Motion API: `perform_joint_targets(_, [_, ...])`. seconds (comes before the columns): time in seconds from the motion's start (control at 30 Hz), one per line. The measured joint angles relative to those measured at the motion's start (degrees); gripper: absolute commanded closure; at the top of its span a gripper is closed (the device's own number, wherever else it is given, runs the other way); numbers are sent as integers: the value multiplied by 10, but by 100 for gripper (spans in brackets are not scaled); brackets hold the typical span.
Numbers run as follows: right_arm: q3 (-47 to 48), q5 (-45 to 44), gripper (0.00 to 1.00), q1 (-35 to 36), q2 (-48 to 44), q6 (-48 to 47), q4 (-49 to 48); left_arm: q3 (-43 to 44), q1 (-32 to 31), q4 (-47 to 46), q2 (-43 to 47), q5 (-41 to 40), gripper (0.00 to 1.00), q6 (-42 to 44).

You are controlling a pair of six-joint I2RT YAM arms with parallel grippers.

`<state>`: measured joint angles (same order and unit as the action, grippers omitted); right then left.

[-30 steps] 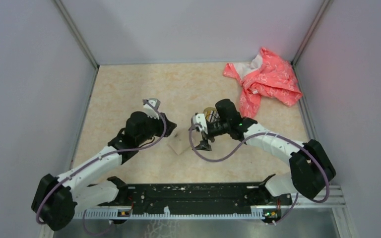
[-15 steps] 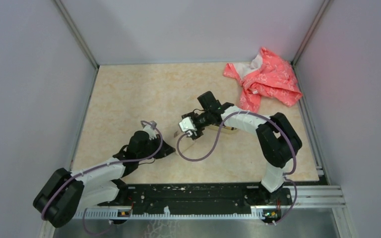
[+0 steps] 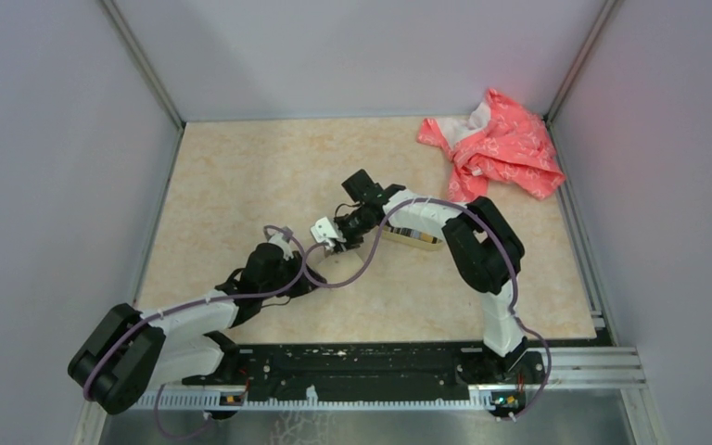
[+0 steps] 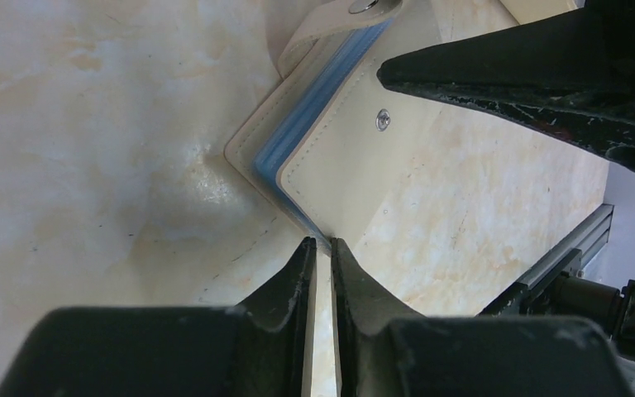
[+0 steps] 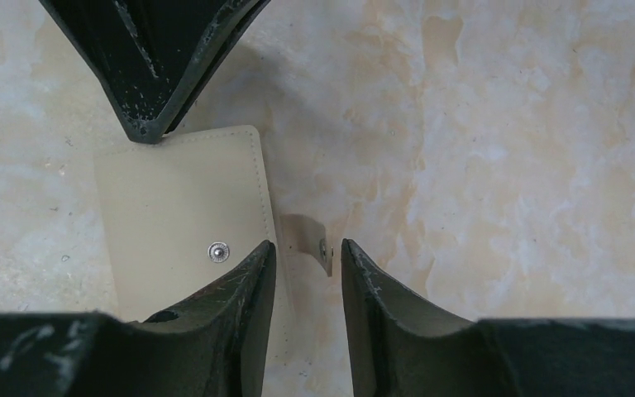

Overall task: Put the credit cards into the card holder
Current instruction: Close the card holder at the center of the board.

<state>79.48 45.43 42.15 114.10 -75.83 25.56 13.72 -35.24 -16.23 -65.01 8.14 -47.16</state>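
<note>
Table (image 3: 241, 176), marble-patterned, walled on three sides.

Left arm reaches in low from the near-left corner. Left gripper (image 4: 318, 246): fingers drawn almost together, pinching the near corner of the card holder (image 4: 364, 165). Only a thin slit shows between them.

Card holder lies at table centre, between the two grippers. It is beige and stitched, with a metal snap stud (image 4: 383, 121) on the top cover. The cover is lifted slightly along one side, and the blue edges of the credit cards (image 4: 310, 107) show inside. Other card colours cannot be made out.

From above, the holder is nearly hidden by both gripper heads and a purple cable (image 3: 357, 269) looping over the spot.

Right gripper (image 5: 306, 245) meets the holder from the far side. Its fingers stand apart and straddle the small snap tab (image 5: 302, 231) without clamping it. One finger overlaps the holder's edge.

Rectangular tan box (image 3: 414, 237) sits just right of the holder, partly under the right forearm. Its contents are unclear.

Pink cloth (image 3: 496, 148) lies crumpled in the far-right corner, well apart.
</note>
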Motion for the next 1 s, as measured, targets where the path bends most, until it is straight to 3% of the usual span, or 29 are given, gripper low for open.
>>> perform_joint_targets(0.27, [28, -2, 80, 1, 9, 11, 21, 0, 0, 12, 3, -2, 83, 2])
perform_joint_targets(0.5, [42, -2, 85, 1, 26, 14, 30, 2, 0, 37, 38, -2, 82, 6])
perform_joint_targets(0.63, [43, -1, 100, 1, 31, 14, 44, 5, 0, 64, 79, -3, 81, 11])
perform_joint_targets(0.8, [50, 1, 100, 1, 31, 15, 54, 5, 0, 70, 100, 6, 81, 15])
perform_joint_targets(1.0, [26, -2, 100, 1, 15, 63, 37, 11, -2, 19, 28, 70, 81, 6])
